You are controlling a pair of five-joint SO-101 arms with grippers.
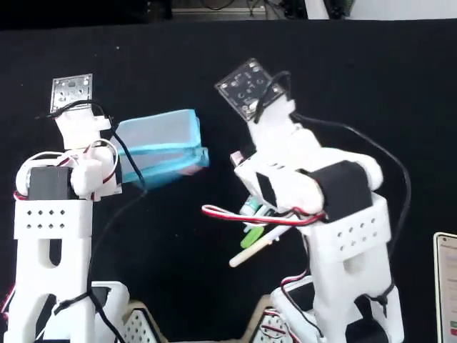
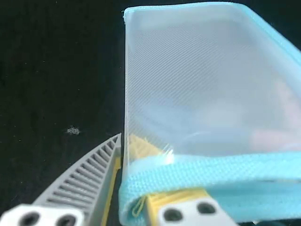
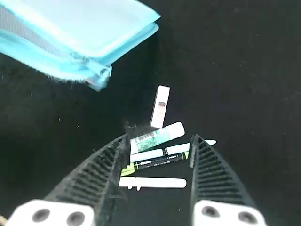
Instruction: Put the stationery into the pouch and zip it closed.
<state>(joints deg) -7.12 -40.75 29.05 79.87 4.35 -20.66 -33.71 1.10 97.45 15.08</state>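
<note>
A light blue translucent pouch (image 1: pixel 161 146) is held off the black table on the left. My left gripper (image 2: pixel 127 141) is shut on its near corner, the blue edge band (image 2: pixel 211 172) lying across the yellow-lined finger (image 2: pixel 183 209). The pouch's zipper pull (image 3: pixel 101 71) hangs at its end facing the right arm. The stationery lies in a loose heap: a glue stick (image 3: pixel 157 135), a white-and-pink eraser (image 3: pixel 160 107), a black-and-yellow marker (image 3: pixel 160 161) and a white pen (image 3: pixel 153 182). My right gripper (image 3: pixel 159 141) stands open high above the heap, one finger on each side.
The right arm's body (image 1: pixel 314 186) and its red-and-white cable (image 1: pixel 235 214) cover part of the heap (image 1: pixel 251 239) from above. A phone with a lit screen lies at the table's right edge. Bare black cloth (image 1: pixel 178 243) stretches between the two arms.
</note>
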